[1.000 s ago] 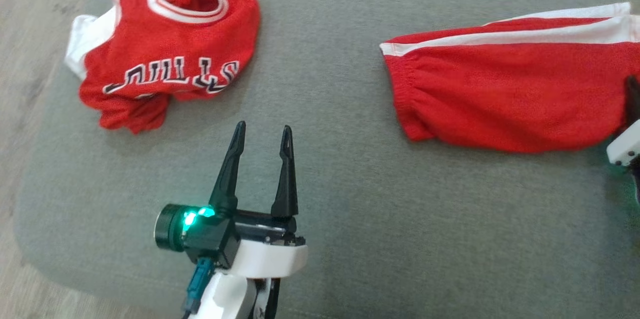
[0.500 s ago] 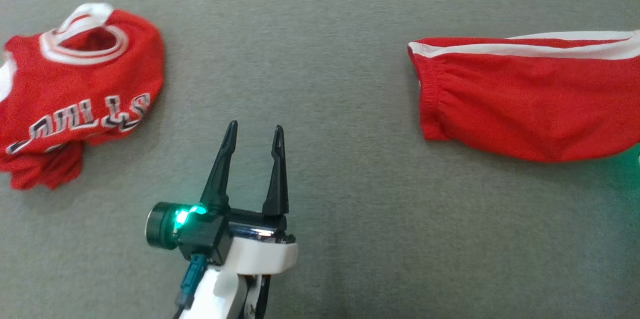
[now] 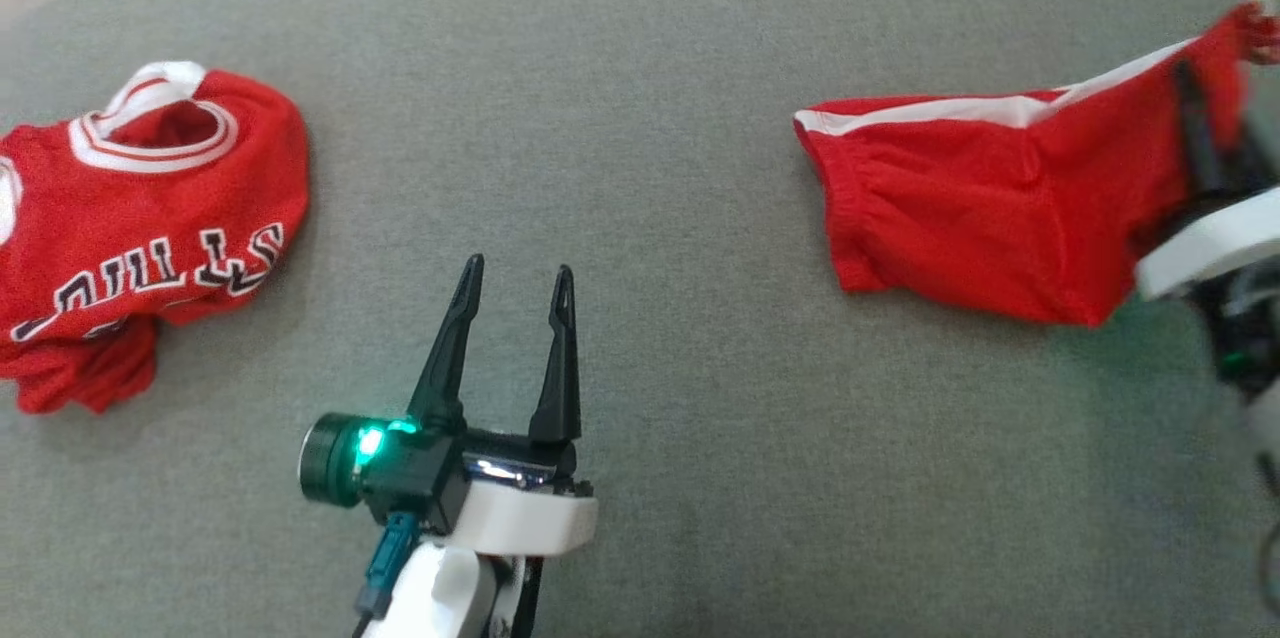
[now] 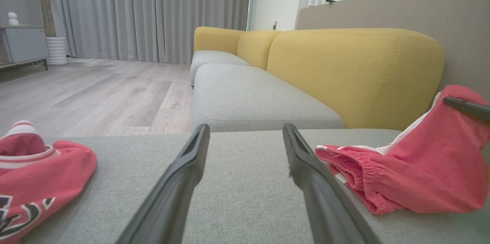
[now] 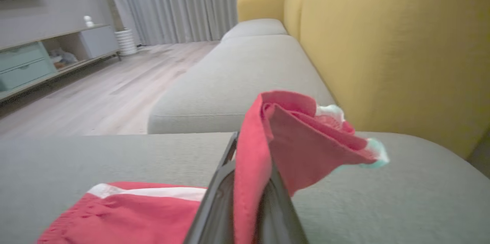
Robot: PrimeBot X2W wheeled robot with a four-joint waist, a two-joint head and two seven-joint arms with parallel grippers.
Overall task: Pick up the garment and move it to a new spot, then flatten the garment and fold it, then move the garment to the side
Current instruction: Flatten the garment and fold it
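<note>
Garment (image 3: 960, 203) in right end effector (image 3: 1187, 83)

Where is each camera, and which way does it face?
Head view: on the head, looking down at the grey fabric cushion; open left gripper shows.
Left wrist view: on the left wrist, facing the yellow sofa between its own fingers.
Right wrist view: on the right wrist; right gripper shut on the red white-striped shorts.
Shared: the shorts.
</note>
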